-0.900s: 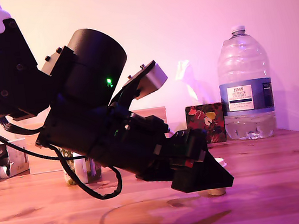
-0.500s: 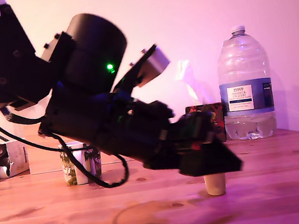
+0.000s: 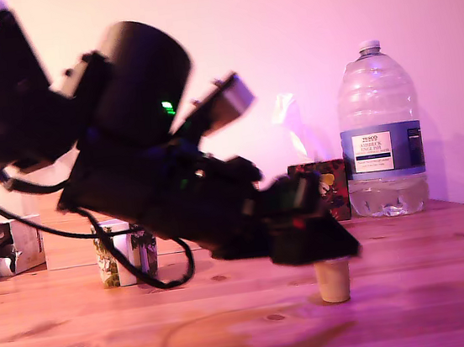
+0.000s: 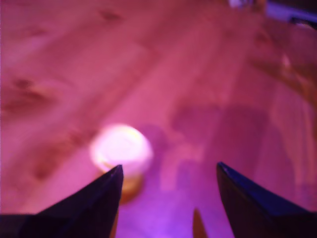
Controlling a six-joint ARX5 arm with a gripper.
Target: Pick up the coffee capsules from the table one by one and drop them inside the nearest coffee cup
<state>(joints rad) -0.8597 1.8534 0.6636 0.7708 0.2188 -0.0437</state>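
A cream-beige coffee capsule (image 3: 333, 279) stands upright on the pine table (image 3: 450, 291), right of centre in the exterior view. My gripper (image 3: 336, 250) hovers just over its top, pointing down and to the exterior view's right. In the wrist view the gripper (image 4: 168, 171) is open, its dark fingertips (image 4: 106, 191) wide apart. The bright, blurred capsule (image 4: 121, 148) sits close by one fingertip, off-centre in the gap. The leafy-print coffee cup (image 3: 121, 253) stands further back at the exterior view's left, partly behind the arm's cable.
A big clear water bottle (image 3: 380, 134) stands at the back right of the exterior view, with a patterned box (image 3: 328, 185) beside it. A small carton (image 3: 8, 247) sits at the far left. The arm's bulk fills the exterior view's left half.
The gripper rose off the table, uncovering the capsule it had been hiding. It has since drifted slightly to the exterior view's left and is blurred by motion. The capsule stays on the table.
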